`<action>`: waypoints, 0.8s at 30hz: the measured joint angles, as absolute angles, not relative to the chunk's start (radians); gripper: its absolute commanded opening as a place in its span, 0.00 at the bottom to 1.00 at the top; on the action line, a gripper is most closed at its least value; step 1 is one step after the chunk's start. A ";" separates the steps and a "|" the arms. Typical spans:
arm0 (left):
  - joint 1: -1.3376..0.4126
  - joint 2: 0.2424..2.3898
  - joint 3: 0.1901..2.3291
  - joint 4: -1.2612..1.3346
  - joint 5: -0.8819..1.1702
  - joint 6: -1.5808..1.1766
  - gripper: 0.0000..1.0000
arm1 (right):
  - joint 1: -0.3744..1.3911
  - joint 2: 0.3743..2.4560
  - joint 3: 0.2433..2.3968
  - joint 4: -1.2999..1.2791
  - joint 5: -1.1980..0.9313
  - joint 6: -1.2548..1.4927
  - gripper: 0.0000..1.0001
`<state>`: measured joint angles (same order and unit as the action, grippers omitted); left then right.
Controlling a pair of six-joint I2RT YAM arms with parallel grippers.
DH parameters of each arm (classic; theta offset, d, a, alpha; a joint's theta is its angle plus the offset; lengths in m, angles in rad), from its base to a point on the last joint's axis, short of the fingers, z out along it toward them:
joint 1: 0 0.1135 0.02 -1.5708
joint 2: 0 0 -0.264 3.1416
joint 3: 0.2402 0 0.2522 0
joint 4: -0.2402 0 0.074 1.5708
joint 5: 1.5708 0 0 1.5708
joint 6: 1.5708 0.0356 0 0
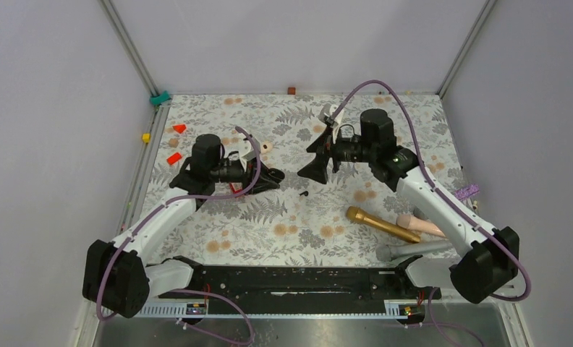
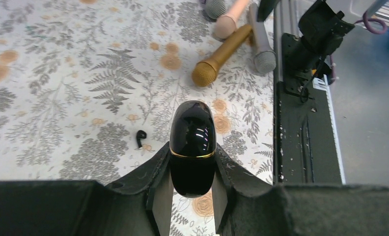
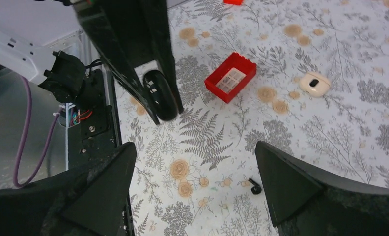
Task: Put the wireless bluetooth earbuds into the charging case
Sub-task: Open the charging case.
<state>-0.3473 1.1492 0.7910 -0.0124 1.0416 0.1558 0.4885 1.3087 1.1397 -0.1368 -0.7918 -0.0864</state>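
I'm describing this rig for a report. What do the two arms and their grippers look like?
The left arm and right arm have white links and bulky black joints. A purple cable runs along each. The left gripper and right gripper each have two black, matte, wedge-shaped fingers.

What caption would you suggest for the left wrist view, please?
Left gripper clamps the glossy black charging case; a black earbud lies on the floral cloth.
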 measured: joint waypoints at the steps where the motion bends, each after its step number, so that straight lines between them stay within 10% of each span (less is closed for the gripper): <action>1: -0.361 1.160 0.791 -0.012 1.045 0.156 0.00 | 0.507 1.295 1.132 -0.112 -0.788 -0.097 1.00; 24: -0.457 1.235 0.798 -0.109 1.087 0.219 0.00 | 0.654 1.363 1.048 -0.068 -0.651 -0.165 1.00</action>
